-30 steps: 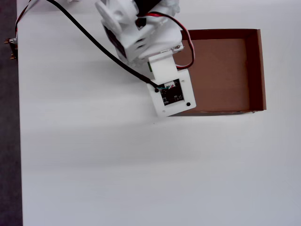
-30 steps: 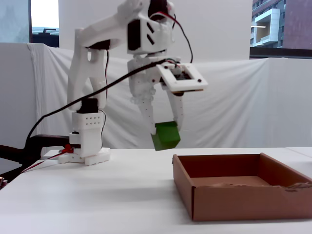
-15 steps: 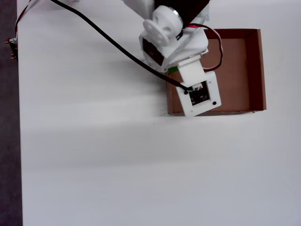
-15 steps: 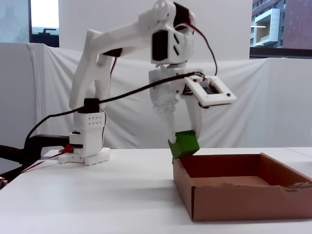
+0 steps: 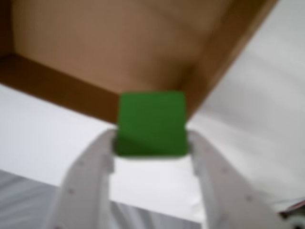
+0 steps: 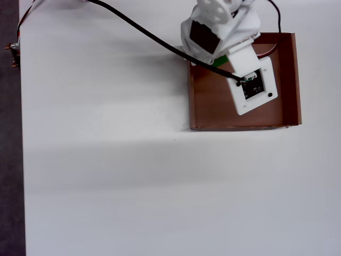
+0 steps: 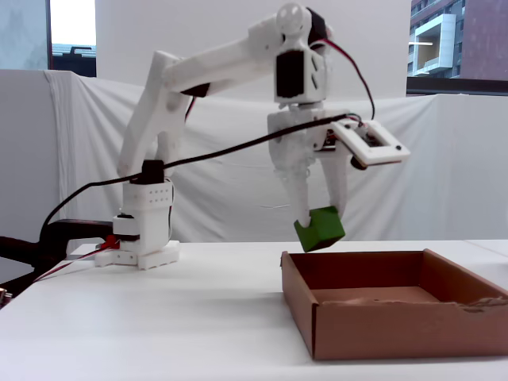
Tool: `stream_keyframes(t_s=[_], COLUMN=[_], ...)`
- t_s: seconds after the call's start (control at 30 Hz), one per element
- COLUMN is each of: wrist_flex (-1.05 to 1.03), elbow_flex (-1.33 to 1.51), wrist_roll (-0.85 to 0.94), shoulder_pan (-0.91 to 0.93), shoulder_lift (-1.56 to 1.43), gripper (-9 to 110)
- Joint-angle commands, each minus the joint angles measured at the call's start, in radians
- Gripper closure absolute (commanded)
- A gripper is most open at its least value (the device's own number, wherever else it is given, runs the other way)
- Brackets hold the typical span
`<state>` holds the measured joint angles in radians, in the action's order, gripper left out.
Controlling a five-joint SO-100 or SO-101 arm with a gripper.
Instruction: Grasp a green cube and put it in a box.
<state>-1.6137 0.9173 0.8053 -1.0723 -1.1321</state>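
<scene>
Tilted green cube [image 7: 320, 228] aloft in the pincer [image 7: 318, 225], seemingly above the open brown box [image 7: 373, 329].

Overhead looks straight down; fixed faces side-on; both share box [image 6: 290, 80].

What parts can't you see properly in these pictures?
- Green cube: in the overhead view the arm covers all but a sliver.
- Gripper: the wrist view is blurred, and the bottom edge cuts the fingers off.
- Box: in the fixed view its near wall hides most of the floor.
</scene>
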Motion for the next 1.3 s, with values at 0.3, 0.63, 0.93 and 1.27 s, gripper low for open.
stream_keyframes(t_s=[0.3,0.63,0.93,1.27], wrist_flex=[-0.041,-0.034,-0.032,-0.023], elbow_flex=[-0.075,-0.103,-0.121,-0.13], wrist_roll=[-0.012,-0.014,-0.014,-0.014], shoulder_pan=[-0.044,-0.054,-0.054,-0.052], shoulder_lift=[0.028,0.101,0.146,0.184], gripper=[86,86,86,86])
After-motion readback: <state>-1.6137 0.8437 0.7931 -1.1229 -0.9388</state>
